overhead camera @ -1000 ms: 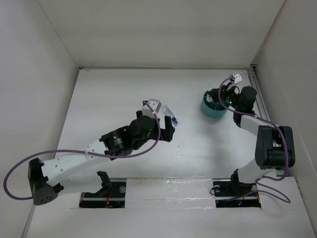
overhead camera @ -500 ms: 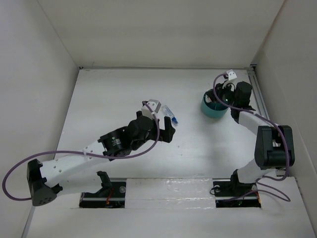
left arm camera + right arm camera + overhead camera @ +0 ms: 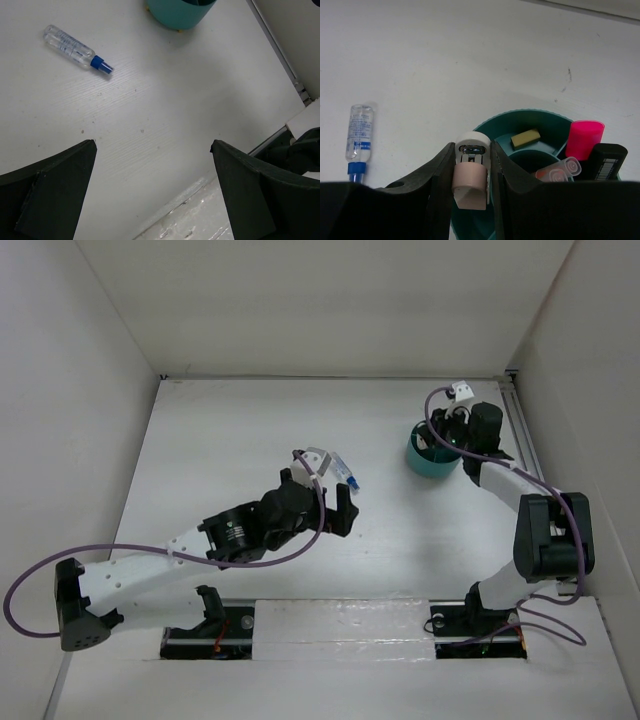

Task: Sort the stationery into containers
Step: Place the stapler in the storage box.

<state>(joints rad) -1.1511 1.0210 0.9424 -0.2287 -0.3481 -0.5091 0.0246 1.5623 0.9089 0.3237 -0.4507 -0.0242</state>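
One oval piece (image 3: 469, 175) pinched in right gripper (image 3: 469, 150), over teal bowl (image 3: 522, 117), left gripper (image 3: 152, 146) wide

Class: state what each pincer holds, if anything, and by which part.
Right pincer clamps the silver-pink oval piece by its long sides. Left pincer is open, holding nothing.

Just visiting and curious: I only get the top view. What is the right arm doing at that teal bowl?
Observer: Its wrist camera shows the right gripper shut on a pink oval piece, over the rim of the bowl.
Operator: Anything inside already?
Observer: A tan block and a pink-capped marker, among others.
Operator: And the left arm?
Observer: The left gripper is open and empty; the tube lies ahead of it.
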